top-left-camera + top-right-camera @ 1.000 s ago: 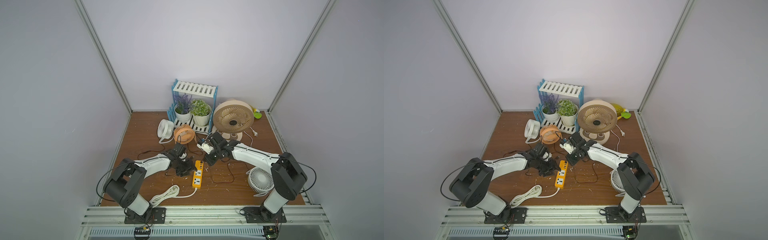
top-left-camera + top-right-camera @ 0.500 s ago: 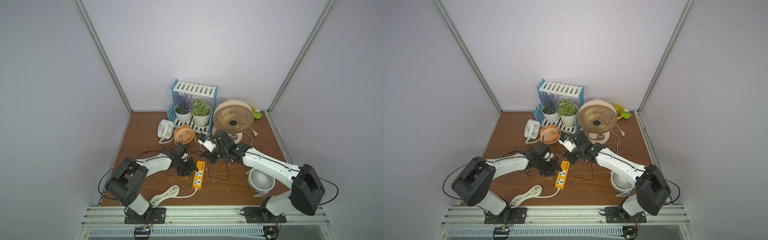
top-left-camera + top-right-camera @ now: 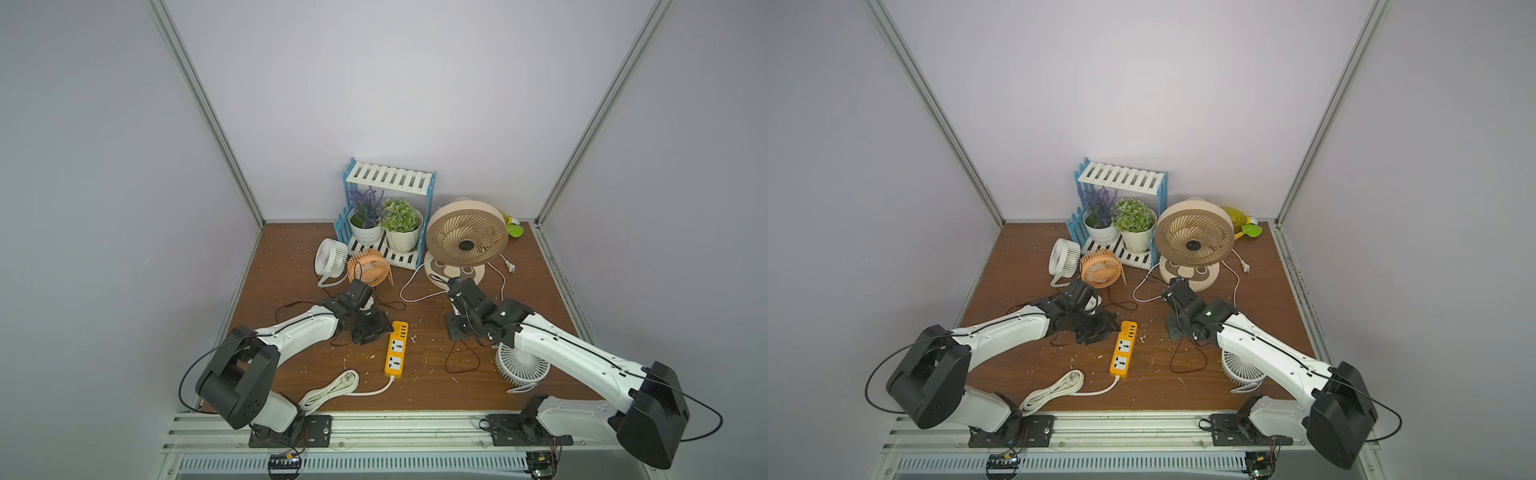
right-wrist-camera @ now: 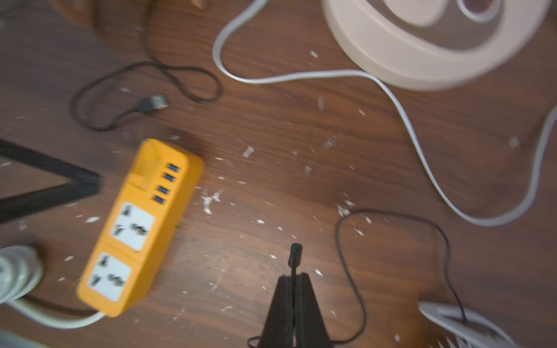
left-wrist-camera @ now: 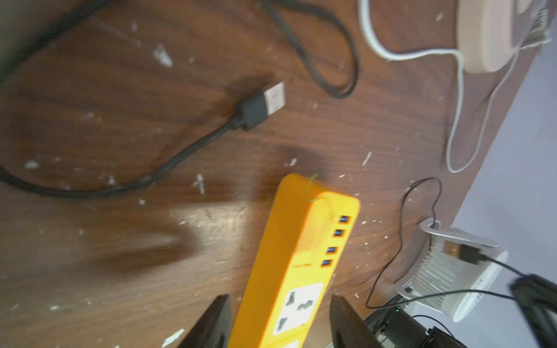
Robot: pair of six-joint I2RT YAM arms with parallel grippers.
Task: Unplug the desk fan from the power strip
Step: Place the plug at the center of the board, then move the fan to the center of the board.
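The orange power strip (image 3: 397, 350) (image 3: 1122, 351) lies flat at the table's middle, and its USB ports (image 4: 165, 183) and white sockets show nothing plugged in. My left gripper (image 5: 278, 324) (image 3: 374, 330) is open and is just left of the strip's (image 5: 289, 271) far part. To the strip's right, my right gripper (image 4: 294, 278) (image 3: 456, 331) is shut on a thin black cable whose plug (image 4: 295, 254) sticks out past the fingertips. That cable (image 3: 461, 365) runs to the small white desk fan (image 3: 521, 365) (image 5: 452, 271) lying by my right arm.
A second black USB plug (image 5: 262, 105) (image 4: 150, 104) lies loose beyond the strip. A large beige fan (image 3: 465, 239), an orange fan (image 3: 369, 269), a white fan (image 3: 330, 257) and a blue plant rack (image 3: 388, 178) stand at the back. The strip's coiled white cord (image 3: 330, 388) lies at the front.
My right gripper has swung right and toward the front, away from the strip's far end, still shut on the black cable. The left gripper has stayed at the strip.
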